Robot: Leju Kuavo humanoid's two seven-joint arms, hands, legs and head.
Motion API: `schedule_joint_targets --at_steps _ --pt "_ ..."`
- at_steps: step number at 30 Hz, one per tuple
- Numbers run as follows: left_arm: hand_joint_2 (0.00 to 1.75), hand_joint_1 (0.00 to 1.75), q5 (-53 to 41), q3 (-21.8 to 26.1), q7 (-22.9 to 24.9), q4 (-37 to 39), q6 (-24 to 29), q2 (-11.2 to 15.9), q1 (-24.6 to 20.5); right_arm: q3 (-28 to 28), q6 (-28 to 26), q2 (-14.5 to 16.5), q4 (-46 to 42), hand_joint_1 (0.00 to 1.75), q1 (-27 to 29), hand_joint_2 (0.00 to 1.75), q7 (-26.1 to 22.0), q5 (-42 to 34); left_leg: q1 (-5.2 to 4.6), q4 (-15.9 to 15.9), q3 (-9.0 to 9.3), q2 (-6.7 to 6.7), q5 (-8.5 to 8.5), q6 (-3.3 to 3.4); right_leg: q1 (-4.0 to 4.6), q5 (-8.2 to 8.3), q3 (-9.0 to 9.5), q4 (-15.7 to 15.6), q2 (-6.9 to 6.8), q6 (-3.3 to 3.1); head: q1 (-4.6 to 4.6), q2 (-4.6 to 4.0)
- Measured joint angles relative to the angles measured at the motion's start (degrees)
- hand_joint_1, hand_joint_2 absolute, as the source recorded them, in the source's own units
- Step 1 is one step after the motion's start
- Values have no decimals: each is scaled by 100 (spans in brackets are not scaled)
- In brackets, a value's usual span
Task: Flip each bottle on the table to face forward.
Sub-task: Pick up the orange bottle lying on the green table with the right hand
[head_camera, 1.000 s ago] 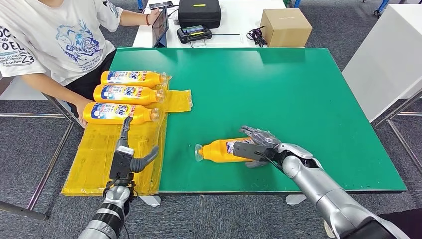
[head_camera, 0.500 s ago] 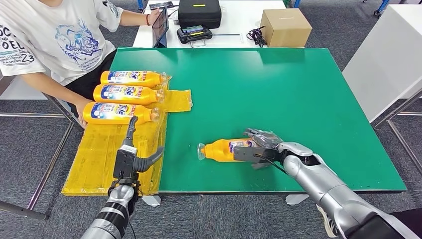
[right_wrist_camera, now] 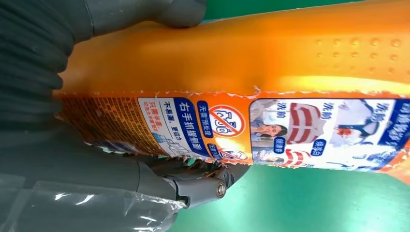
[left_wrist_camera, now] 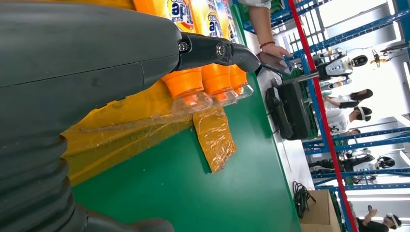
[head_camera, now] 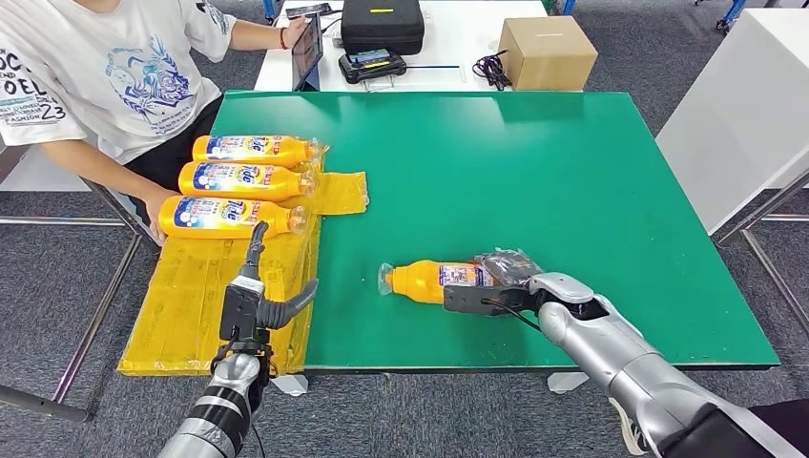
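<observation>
An orange bottle (head_camera: 426, 281) lies on its side on the green table (head_camera: 534, 172), cap pointing left. My right hand (head_camera: 496, 282) grips its base end, thumb in front and fingers over the top. The right wrist view shows that bottle (right_wrist_camera: 270, 63) close up with its back label of small print turned to the camera. Three more orange bottles (head_camera: 243, 179) lie side by side on yellow plastic wrap (head_camera: 205, 286) at the table's left, blue front labels up. My left hand (head_camera: 250, 301) hovers open over the wrap near the front edge, holding nothing. The left wrist view shows the three bottles' caps (left_wrist_camera: 212, 92).
A person in a white T-shirt (head_camera: 105, 76) sits at the table's far left, one hand by the nearest bottle. Behind the table stand a black case (head_camera: 382, 24), a tablet (head_camera: 307, 50) and a cardboard box (head_camera: 547, 52). A white cabinet (head_camera: 744, 114) stands at the right.
My right hand has closed round the bottle's base. The bottle has barely moved. My left hand shifted a little.
</observation>
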Motion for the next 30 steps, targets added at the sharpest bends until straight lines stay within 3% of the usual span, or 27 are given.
schedule_joint_targets --at_steps 2,4,6,8,12,18,22,30 --pt "175 0 4 1 1 -2 -2 -2 3 -40 -346 44 -5 166 71 175 -29 11 2 0 0 0 0 0 3 0 1 0 0 0 1 0" --pt "175 0 27 2 16 -29 -33 -3 28 -237 -1156 171 -86 175 331 175 -104 101 7 -1 -4 -5 0 0 7 0 1 2 -2 0 1 0" --pt "175 0 72 3 82 -147 -145 -4 116 -694 -2084 438 -415 175 820 175 -220 276 10 -2 -12 -6 -3 -3 10 -1 -4 4 -1 0 3 0" --pt "175 0 105 5 176 -313 -267 -10 223 -1254 -2578 776 -916 175 1332 175 -305 422 11 -2 -18 2 -5 -5 11 -2 -18 4 2 -1 -2 0" --pt "175 0 115 7 269 -533 -362 -31 349 -2056 -2643 1216 -1636 175 1885 175 -462 494 15 -4 -33 -21 -5 -6 13 -9 -29 4 -11 -5 -1 0" --pt "175 0 436 10 535 -793 -797 -50 469 -3204 -3349 1839 -2515 175 2458 175 -1625 -294 5 -3 -35 -20 -4 -5 4 -7 -29 2 -12 -3 1 0" --pt "175 0 827 2 864 -1011 -1231 -84 554 -3840 -3650 2196 -3145 175 2798 175 -1969 -642 5 -3 -35 -20 -4 -5 3 -7 -29 1 -12 -3 1 0" --pt "175 0 2427 -177 1527 -1129 -2929 -98 588 -4341 -3594 2433 -3349 175 3155 175 -2418 -728 6 -3 -34 -18 -5 -4 5 -7 -30 1 -10 -3 1 0"
